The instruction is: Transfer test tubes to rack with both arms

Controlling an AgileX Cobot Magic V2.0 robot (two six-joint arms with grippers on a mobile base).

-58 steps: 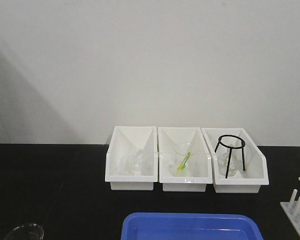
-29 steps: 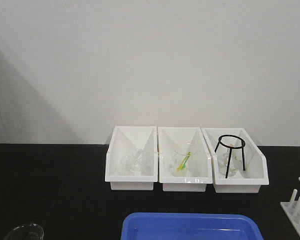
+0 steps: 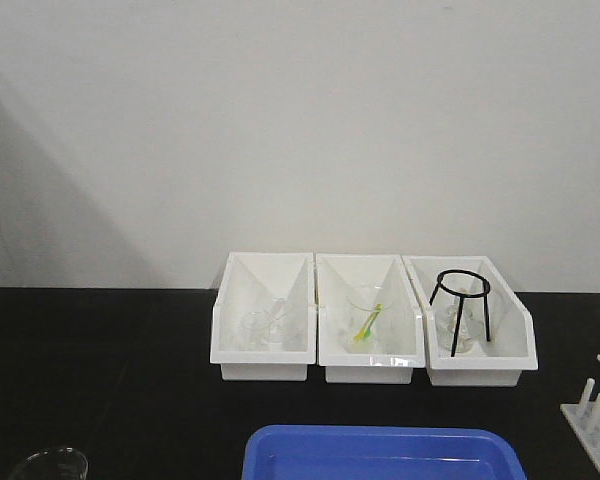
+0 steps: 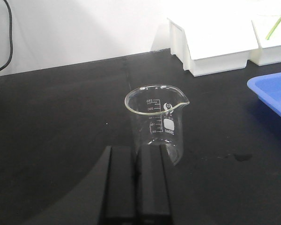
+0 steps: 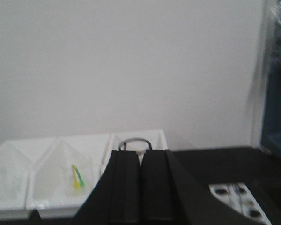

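One rack (image 3: 598,409) stands at the right edge of the black table (image 3: 100,370) in the front view, white, with upright pegs; only part of it is inside the picture. The right wrist view catches its top plate (image 5: 239,199) with round holes, low and to the right of the right hand (image 5: 140,187). No tube can be made out in the rack from either view. Clear glassware lies in the left bin (image 3: 263,318) and in the right bin (image 3: 472,320), too faint to tell whether any of it is a test tube. The right bin also holds a black ring stand (image 3: 461,305). The middle bin (image 3: 368,318) holds a clear vessel with a green-yellow stick (image 3: 368,324) in it. All three bins sit side by side against the white wall. A blue tray (image 3: 380,452) lies in front of them, near the camera.

Both hands have their black fingers pressed together with nothing between them. The left hand (image 4: 136,187) hangs low over the table, just in front of a beaker (image 4: 157,122) that stands upright and apart from the tray. The right hand is raised, facing the bins.
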